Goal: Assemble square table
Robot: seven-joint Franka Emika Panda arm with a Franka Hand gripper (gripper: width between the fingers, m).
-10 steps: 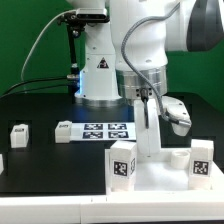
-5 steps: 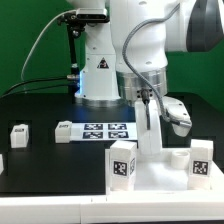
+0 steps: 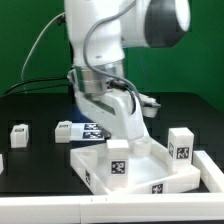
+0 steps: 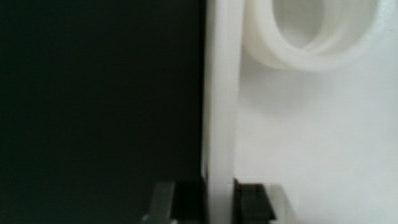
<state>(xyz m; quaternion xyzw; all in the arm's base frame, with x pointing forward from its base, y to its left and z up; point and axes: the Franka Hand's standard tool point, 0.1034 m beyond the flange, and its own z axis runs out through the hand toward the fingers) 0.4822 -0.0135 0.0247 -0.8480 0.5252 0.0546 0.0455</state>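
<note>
- The pincer (image 3: pixel 134 140) is clenched on the raised rim (image 4: pixel 222 100) of the square table panel (image 3: pixel 150 172). In the wrist view its fingers (image 4: pixel 173 203) sit one on each side of that thin white wall, with no gap showing.
- Grabbing the rim makes sense: the panel is way too wide to span, and the wall is the one thin bit it can pinch. Probably a grip for sliding or turning the whole thing on the tabletop (image 3: pixel 40 108) rather than lifting it, but that's a guess.
- So the panel lies flat right under the pincer and spreads out from it toward the exterior camera, sitting cornerwise.
- The panel works like a shallow tray. The near leg (image 3: pixel 118 160) stands upright at the corner nearest the exterior camera, and the far leg (image 3: pixel 180 143) stands at a corner further off. Both look seated in sockets, can't confirm. The rest of the inside looks bare.
- The corner socket (image 4: pixel 302 58) just beside the grip is empty.
- Well away from the pincer a loose leg (image 3: pixel 18 133) waits on the tabletop. A small white block (image 3: pixel 66 129) sits beside the marker board (image 3: pixel 98 130), just past the pincer.
</note>
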